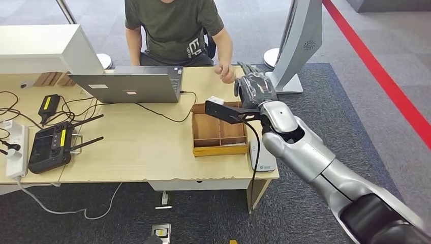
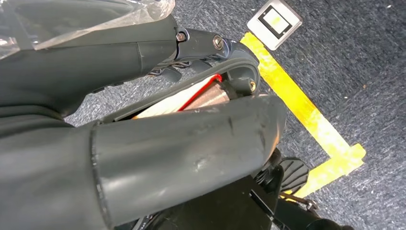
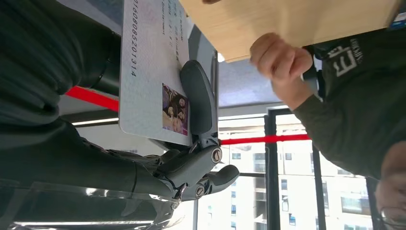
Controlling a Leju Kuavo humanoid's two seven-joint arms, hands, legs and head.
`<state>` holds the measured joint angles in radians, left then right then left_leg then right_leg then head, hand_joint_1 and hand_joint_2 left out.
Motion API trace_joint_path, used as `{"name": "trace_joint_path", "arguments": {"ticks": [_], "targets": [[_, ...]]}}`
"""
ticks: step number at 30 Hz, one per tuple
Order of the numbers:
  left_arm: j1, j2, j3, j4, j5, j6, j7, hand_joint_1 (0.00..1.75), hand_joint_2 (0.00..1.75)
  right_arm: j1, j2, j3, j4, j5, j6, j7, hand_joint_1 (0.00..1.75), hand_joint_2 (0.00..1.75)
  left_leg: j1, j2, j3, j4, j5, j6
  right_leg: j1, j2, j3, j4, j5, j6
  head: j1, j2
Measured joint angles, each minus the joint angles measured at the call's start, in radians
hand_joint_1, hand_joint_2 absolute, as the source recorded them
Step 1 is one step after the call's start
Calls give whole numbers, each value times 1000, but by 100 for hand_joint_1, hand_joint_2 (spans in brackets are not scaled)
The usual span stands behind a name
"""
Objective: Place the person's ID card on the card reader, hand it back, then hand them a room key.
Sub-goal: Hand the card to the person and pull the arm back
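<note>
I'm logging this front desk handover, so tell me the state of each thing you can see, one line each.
ID card: held up off the desk, pinched in the right hand.
Person's hand: at the desk edge, loosely closed, not touching the card.
Laptop: lid open, facing the person.
Wooden tray: upright on the desk, compartments open.
Card reader: flat on the desk, nothing on it.
Left hand: hanging over the floor, grip unclear.

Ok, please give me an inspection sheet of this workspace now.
Surface: pale wooden desk, chipped front edge.
Job's things: white ID card in right hand; white card reader at desk corner; wooden divided tray.
Clutter: grey laptop, black controller.
Hands: right raised toward person's hand; left hand hangs over floor.
Cables: black laptop cable, white power strip.
Surroundings: grey carpet, red barrier belt.
</note>
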<state>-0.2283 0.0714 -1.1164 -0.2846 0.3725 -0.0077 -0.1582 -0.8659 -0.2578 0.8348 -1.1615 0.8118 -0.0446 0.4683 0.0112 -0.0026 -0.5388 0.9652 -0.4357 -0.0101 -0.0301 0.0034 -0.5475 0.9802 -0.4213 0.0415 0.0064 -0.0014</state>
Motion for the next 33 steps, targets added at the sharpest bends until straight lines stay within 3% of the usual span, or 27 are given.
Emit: {"name": "trace_joint_path", "arguments": {"ticks": [12,29,30,33], "targets": [[-7,-10,1,6,-20,-19,20,0,0,-29,54,44,95,-14,-14,10,175,175,0,0,0,0,0,0,0,0,-1,0,0,0,0,0],[-4,6,14,19,-6,-34,12,0,0,-41,46,49,174,-13,-37,21,171,175,0,0,0,0,0,0,0,0,-1,0,0,0,0,0],[-4,8,15,20,-6,-34,12,0,0,-41,46,49,176,-12,-39,21,127,175,0,0,0,0,0,0,0,0,-1,0,0,0,0,0],[0,13,16,25,-5,-31,16,0,0,-41,47,49,184,-11,-46,20,0,44,1,0,0,0,0,0,1,0,-1,0,0,0,0,0]]}}
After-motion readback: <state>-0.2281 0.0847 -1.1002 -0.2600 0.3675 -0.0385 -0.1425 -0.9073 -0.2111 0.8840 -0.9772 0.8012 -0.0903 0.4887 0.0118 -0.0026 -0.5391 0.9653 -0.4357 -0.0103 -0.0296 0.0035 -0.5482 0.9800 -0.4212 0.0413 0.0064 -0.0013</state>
